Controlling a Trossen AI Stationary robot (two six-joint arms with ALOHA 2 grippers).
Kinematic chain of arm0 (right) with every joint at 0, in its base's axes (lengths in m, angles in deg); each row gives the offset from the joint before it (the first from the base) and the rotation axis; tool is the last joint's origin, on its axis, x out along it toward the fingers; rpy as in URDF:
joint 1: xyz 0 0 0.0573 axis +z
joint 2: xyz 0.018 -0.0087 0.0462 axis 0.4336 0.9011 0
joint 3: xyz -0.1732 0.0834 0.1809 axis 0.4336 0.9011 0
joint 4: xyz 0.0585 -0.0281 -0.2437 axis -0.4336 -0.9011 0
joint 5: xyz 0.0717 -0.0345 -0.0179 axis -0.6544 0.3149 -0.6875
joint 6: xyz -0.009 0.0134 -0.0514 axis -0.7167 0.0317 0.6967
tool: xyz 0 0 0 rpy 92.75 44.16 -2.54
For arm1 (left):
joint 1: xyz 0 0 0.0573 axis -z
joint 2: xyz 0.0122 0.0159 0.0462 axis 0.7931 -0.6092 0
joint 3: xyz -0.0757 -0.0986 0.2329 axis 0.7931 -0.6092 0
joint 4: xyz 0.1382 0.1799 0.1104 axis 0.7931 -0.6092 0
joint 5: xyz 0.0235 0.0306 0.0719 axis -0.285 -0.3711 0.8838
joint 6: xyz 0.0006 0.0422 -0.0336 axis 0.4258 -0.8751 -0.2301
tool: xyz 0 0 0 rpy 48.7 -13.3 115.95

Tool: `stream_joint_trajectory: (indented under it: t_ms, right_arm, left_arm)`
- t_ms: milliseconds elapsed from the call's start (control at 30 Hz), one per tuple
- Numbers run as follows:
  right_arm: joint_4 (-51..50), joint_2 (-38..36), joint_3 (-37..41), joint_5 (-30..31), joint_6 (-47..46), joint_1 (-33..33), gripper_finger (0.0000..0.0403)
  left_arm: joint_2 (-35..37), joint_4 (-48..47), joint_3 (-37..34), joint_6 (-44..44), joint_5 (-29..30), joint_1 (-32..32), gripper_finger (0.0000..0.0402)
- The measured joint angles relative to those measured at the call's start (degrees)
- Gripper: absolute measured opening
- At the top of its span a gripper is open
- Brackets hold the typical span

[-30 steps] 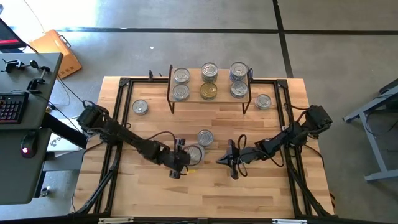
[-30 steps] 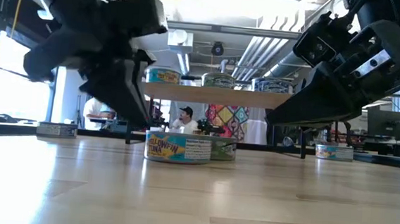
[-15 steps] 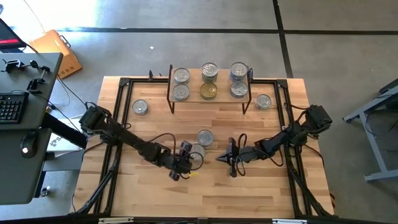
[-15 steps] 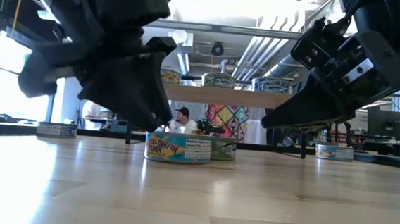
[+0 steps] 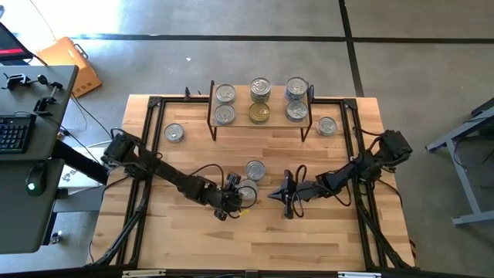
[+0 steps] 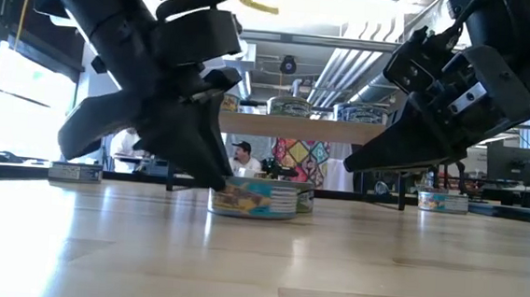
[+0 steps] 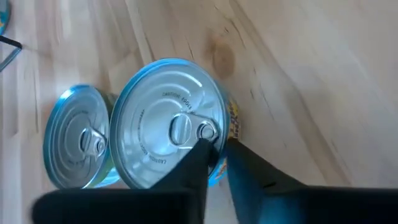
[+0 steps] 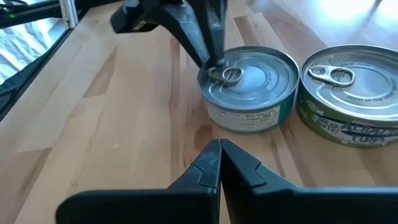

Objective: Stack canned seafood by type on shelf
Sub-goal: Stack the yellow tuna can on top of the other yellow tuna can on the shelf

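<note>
My left gripper point(image 5: 238, 198) point(image 7: 221, 152) is down at a silver-lidded tin point(image 5: 247, 191) point(image 7: 165, 124) in the middle of the table and is shut on its edge. A second silver-lidded tin with a greenish label point(image 5: 255, 170) point(image 8: 348, 87) stands just behind it. My right gripper point(image 5: 272, 196) point(image 8: 219, 155) hovers shut just right of both tins and touches nothing. The shelf point(image 5: 258, 103) at the far edge carries several tins in two rows, one of them gold-lidded point(image 5: 259, 113). My left gripper has the tin's rim point(image 7: 224, 121) beside the pull tab pinched between its two fingers: one finger point(image 7: 199, 158) on the lid, the other outside the side wall. The fingers slant down from above and from the table's left. The tin point(image 6: 257, 199) sits flat on the table.
Single tins stand on the table left point(image 5: 174, 133) and right point(image 5: 326, 125) of the shelf's legs. A black frame point(image 5: 147, 154) runs along the table's edges. A desk with a keyboard point(image 5: 15, 131) stands beyond the left edge. Bare wood point(image 5: 255, 239) lies along the near side.
My left gripper has moved toward the table's right and come down onto the near tin's rim. The tin has slid a little to the right and turned about, showing a different part of its label in the low view. My right arm has kept still.
</note>
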Motion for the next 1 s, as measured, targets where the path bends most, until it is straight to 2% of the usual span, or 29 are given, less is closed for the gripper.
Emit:
stream_joint_trajectory:
  t_ms: [100, 467, 867, 1000]
  right_arm:
    - [0.05, -0.02, 0.0, 0.75, 0.0, 0.01, 0.0]
    - [0.06, -0.02, 0.0, 0.87, 0.3, 0.02, 0.0]
    - [-1.05, -0.02, 0.0, 2.04, 0.42, 0.02, 0.0]
    - [-1.2, -0.02, 0.0, 2.04, 0.42, 0.02, 0.0]
  left_arm:
    - [-0.32, 1.12, 0.02, 2.33, 0.3, 0.45, 0.0008]
    - [3.89, -3.91, 3.1, 6.42, 5.03, 6.47, 0.0001]
    - [4.14, -18.23, 13.55, 6.94, 15.66, 9.2, 0.0]
    - [4.48, -23.84, 17.19, 9.67, 19.21, 9.43, 0.0]
